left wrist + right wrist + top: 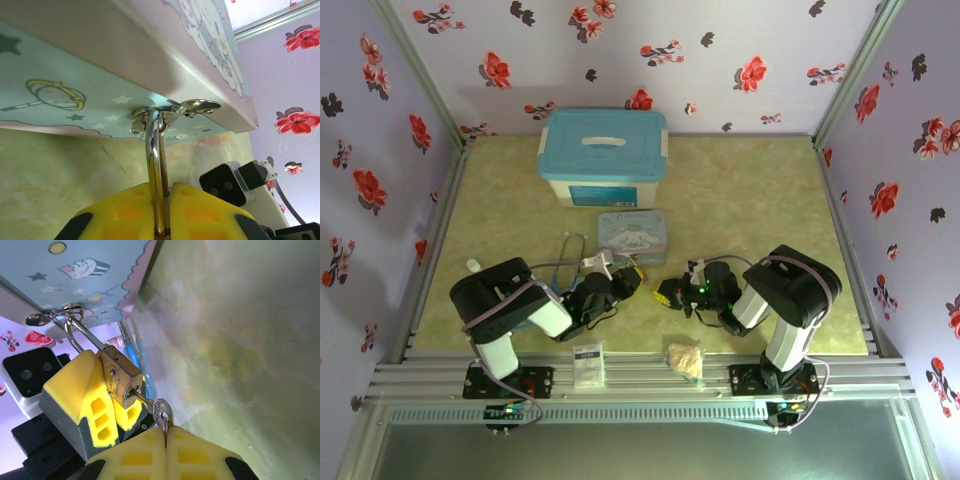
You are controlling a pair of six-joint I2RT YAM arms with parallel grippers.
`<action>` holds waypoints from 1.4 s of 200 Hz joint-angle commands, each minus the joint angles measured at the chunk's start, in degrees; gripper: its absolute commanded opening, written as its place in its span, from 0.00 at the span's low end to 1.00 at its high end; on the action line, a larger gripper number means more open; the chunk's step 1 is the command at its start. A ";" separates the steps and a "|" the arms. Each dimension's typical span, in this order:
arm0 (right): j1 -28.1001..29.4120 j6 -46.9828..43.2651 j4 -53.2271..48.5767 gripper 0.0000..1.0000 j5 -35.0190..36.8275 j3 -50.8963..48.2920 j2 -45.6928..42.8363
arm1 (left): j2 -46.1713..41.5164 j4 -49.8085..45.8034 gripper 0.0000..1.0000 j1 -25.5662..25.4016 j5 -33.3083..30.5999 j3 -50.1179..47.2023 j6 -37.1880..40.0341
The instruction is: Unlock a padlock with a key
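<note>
Your right gripper (166, 436) pinched the small thin metal key (161, 412) by its round head, the blade seated in the brass-yellow padlock (119, 376) just beyond. Your left gripper (161, 205) clamped that padlock's body, its steel shackle (155, 150) hooked through the latch of the pale-blue cartoon tin (75, 75).

Top view overhead, far; wrist views close, facing each other, sharing padlock (119, 374), tin (75, 270).
</note>
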 commanded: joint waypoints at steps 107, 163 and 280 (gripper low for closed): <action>0.39 3.87 8.67 0.00 -0.37 5.61 -3.34 | 1.75 3.67 0.00 -1.65 5.27 2.18 -1.60; -0.54 2.70 8.59 0.00 -1.42 8.13 -3.14 | 2.40 3.50 0.00 -2.41 5.78 1.87 -1.74; -5.75 -11.84 -10.42 0.00 -3.69 6.72 -6.26 | 1.96 5.60 0.00 -2.49 6.63 1.20 -3.66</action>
